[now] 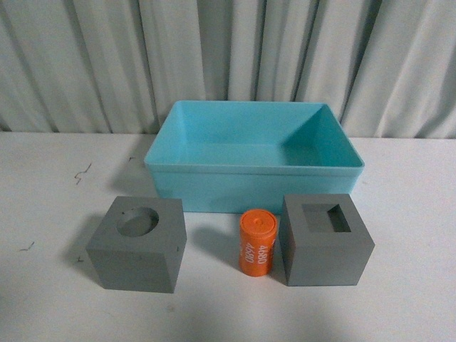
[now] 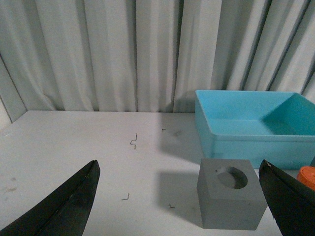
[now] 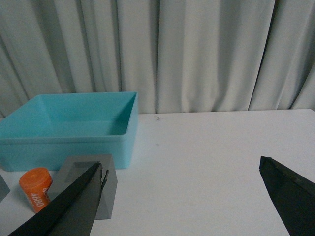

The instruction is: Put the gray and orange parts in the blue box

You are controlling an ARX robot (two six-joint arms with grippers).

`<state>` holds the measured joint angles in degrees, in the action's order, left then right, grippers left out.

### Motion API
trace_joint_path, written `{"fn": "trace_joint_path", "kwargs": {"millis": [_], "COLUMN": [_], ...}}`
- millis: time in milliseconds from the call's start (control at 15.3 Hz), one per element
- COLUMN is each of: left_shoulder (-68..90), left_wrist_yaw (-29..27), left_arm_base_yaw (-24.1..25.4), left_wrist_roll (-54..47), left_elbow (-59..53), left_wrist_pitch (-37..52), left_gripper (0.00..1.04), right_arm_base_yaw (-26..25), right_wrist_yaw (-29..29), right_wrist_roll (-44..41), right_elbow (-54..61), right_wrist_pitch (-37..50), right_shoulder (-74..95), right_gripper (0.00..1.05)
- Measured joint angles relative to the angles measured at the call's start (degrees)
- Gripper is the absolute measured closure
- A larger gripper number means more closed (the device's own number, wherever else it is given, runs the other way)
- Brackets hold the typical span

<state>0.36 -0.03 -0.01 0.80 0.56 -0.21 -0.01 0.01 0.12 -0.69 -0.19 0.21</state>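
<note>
In the front view the blue box point(image 1: 192, 187) sits empty at the middle back of the white table. In front of it stand the gray cube with a round hole point(image 1: 137, 246), the orange cylinder printed "4680" point(image 1: 256, 242), and the gray cube with a square hole point(image 1: 325, 241). Neither arm shows in the front view. My left gripper point(image 2: 179, 172) is open, well above the table, with the round-hole cube point(image 2: 228, 200) just inside its one finger. My right gripper point(image 3: 181, 169) is open over bare table; the square-hole cube point(image 3: 83, 187) and the orange cylinder point(image 3: 36, 189) lie beside one finger.
A pleated gray-white curtain point(image 1: 228, 57) hangs close behind the table. The blue box also shows in the left wrist view point(image 2: 246, 142) and the right wrist view point(image 3: 64, 150). Small dark marks point(image 2: 133, 142) dot the tabletop left of the box.
</note>
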Motion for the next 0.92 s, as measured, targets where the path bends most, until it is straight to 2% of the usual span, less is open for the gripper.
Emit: {"fn": "trace_joint_path", "kwargs": {"millis": [916], "left_shoulder": [0.0], "left_wrist_yaw": [0.0], "left_arm_base_yaw": [0.0], "left_wrist_roll": [0.0], "left_elbow": [0.0], "left_wrist_pitch": [0.0], "left_gripper": [0.07], "right_arm_base_yaw": [0.0], "right_wrist_yaw": [0.0], "right_wrist_roll": [0.0], "right_elbow": [0.0], "right_wrist_pitch": [0.0], "right_shoulder": [0.0], "right_gripper": [0.06]}}
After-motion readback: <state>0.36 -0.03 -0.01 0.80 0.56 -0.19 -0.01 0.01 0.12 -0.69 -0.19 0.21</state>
